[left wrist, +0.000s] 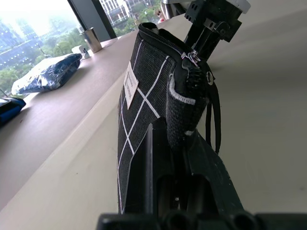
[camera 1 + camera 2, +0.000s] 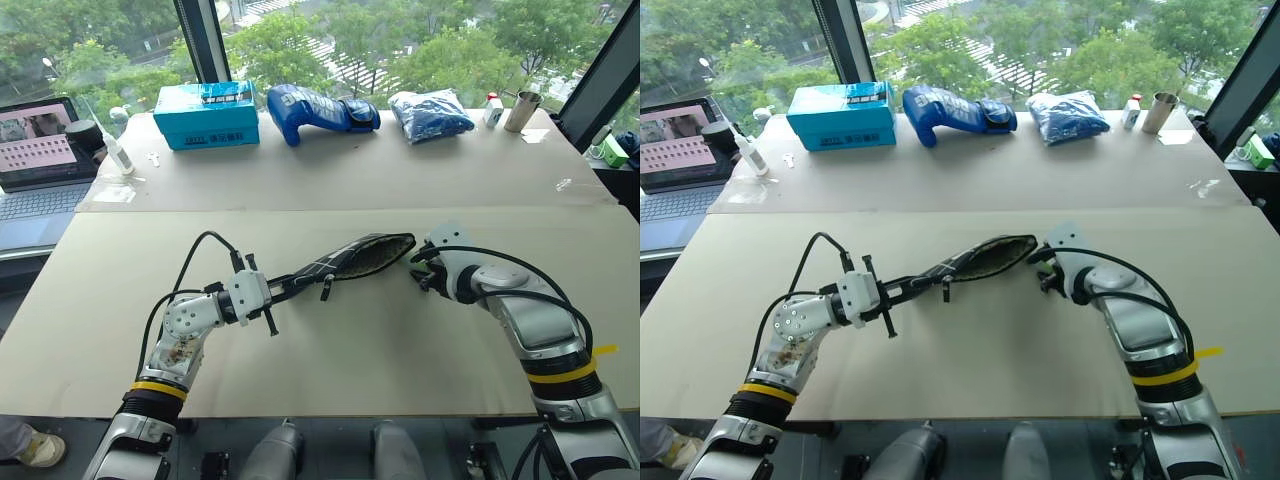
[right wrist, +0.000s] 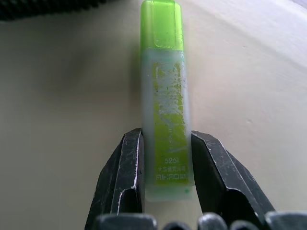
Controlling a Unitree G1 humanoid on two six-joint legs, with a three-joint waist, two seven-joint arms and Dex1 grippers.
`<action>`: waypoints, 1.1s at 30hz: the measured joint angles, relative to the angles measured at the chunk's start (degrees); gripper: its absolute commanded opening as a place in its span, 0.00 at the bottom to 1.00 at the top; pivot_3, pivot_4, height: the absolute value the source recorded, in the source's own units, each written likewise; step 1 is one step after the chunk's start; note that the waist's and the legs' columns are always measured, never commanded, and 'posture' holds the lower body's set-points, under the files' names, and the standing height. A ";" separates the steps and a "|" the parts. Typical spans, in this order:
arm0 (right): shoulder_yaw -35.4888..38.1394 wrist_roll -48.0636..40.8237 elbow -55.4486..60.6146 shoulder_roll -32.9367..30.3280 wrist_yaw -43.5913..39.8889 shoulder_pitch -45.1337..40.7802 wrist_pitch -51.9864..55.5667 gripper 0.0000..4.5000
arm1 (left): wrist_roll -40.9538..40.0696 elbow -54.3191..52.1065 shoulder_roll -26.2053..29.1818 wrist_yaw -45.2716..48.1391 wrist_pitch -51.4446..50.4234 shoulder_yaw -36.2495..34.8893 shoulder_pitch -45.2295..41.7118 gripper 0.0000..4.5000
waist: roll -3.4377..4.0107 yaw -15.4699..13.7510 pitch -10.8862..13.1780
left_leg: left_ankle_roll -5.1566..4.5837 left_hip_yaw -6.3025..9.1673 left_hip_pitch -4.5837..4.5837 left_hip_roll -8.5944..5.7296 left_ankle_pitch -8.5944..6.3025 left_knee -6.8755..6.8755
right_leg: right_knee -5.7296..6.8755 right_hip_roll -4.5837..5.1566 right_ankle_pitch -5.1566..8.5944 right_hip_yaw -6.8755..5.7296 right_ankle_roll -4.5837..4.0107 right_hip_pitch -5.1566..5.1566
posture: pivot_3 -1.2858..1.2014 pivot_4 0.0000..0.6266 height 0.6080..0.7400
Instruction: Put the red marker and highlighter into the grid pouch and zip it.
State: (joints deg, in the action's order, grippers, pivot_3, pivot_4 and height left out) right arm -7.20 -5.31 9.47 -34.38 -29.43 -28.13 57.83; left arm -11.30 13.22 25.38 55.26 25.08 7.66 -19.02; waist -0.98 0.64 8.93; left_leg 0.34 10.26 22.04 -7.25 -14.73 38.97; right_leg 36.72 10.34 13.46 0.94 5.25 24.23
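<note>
My left gripper [image 2: 296, 284] is shut on one end of the grid pouch [image 2: 362, 256], a black fabric pouch with white grid lines and a white label [image 1: 130, 84]. It holds the pouch just above the table with the mouth gaping toward the right. Just past that mouth, my right gripper [image 2: 415, 268] points down at the table. In the right wrist view its two black fingers [image 3: 128, 163] press on both sides of the light-green highlighter [image 3: 166, 96], which lies on the beige tabletop with its bright green cap pointing away. The red marker is out of view.
Along the far edge by the window sit a teal box [image 2: 206, 114], a blue boxing glove [image 2: 320, 110], a blue bag [image 2: 430, 113] and a metal cup [image 2: 521, 110]. A laptop [image 2: 35, 150] stands at the far left.
</note>
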 measured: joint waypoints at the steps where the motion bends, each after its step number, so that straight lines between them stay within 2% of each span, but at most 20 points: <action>1: -0.21 0.17 -0.66 -0.73 -0.05 -0.11 -1.20 0.23 | -0.01 0.00 0.02 0.03 -0.04 0.00 0.00 0.00 | 0.00 -0.03 0.00 | 0.00 -0.01 0.01 -0.01 0.00 0.00 | -0.01 0.00 0.00 0.00 0.00 0.01 | 0.52 0.24 1.00; 6: 1.59 2.25 -7.87 -8.54 -2.28 -3.54 -13.77 0.23 | -0.05 -0.01 0.05 0.48 -0.18 -0.01 -0.09 0.00 | 0.10 0.12 0.07 | 0.06 -0.05 0.17 -0.04 0.04 -0.02 | -0.02 0.01 0.00 0.01 0.00 0.19 | 0.52 0.24 1.00; 10: 4.69 1.75 -2.54 -20.65 -14.40 -4.69 -29.24 0.23 | -0.12 0.03 0.12 0.58 -0.35 -0.20 -0.53 0.00 | 0.13 0.20 0.08 | 0.02 -0.07 0.09 0.05 0.01 -0.11 | -0.06 -0.14 0.01 -0.10 0.01 0.15 | 0.52 0.24 1.00; 12: 3.96 1.02 2.18 -23.96 -21.12 -2.59 -34.65 0.23 | -0.13 0.02 0.03 0.57 -0.38 -0.25 -0.64 0.00 | 0.10 0.40 0.07 | -0.02 -0.07 0.04 0.07 -0.03 -0.11 | -0.12 -0.16 0.01 -0.14 0.01 0.06 | 0.52 0.24 1.00; 18: 1.48 0.45 4.14 -25.54 -29.16 -3.08 -38.59 0.23 | -0.10 0.01 -0.54 0.56 -0.38 -0.06 -0.68 0.00 | 0.09 0.22 0.08 | -0.05 -0.21 0.05 0.07 -0.04 -0.05 | -0.12 -0.01 0.01 -0.05 0.01 0.09 | 0.52 0.24 1.00; 23: 0.95 1.75 6.22 -25.77 -30.88 -4.56 -40.00 0.23 | -0.09 0.01 -0.68 0.56 -0.38 -0.05 -0.68 0.00 | 0.08 0.10 0.09 | -0.03 -0.21 0.07 0.07 -0.03 -0.05 | -0.12 -0.01 0.01 -0.06 0.01 0.11 | 0.52 0.24 1.00; 26: 2.50 -0.68 6.18 -25.78 -32.81 -3.77 -40.08 0.23 | -0.08 0.00 -0.70 0.55 -0.40 -0.05 -0.69 0.00 | 0.08 0.06 0.09 | -0.03 -0.21 0.07 0.07 -0.03 -0.05 | -0.14 0.00 0.00 -0.06 0.01 0.11 | 0.52 0.24 1.00; 30: 4.76 -1.38 6.07 -30.14 -35.65 0.11 -40.11 0.23 | -0.08 0.00 -0.59 0.58 -0.43 -0.07 -0.76 0.00 | 0.08 -0.21 0.09 | -0.04 -0.22 0.06 0.07 -0.04 -0.04 | -0.14 0.00 0.00 -0.06 0.01 0.09 | 0.52 0.24 1.00; 33: 4.44 -0.08 5.91 -30.13 -35.66 1.05 -40.28 0.23 | -0.07 0.01 -0.60 0.63 -0.43 -0.05 -0.76 0.00 | 0.08 0.05 0.09 | -0.04 -0.23 0.04 0.09 -0.04 -0.06 | -0.09 -0.02 0.01 -0.05 0.01 0.12 | 0.52 0.24 1.00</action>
State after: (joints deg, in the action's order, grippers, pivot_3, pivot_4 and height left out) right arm -2.76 -5.39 15.37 -64.51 -65.09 -27.08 17.55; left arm -11.38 13.23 24.78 55.89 24.64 7.62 -19.78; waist -0.90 0.69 9.01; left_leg 0.30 10.03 22.08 -7.16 -14.77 38.91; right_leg 36.63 10.32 13.46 0.89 5.26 24.35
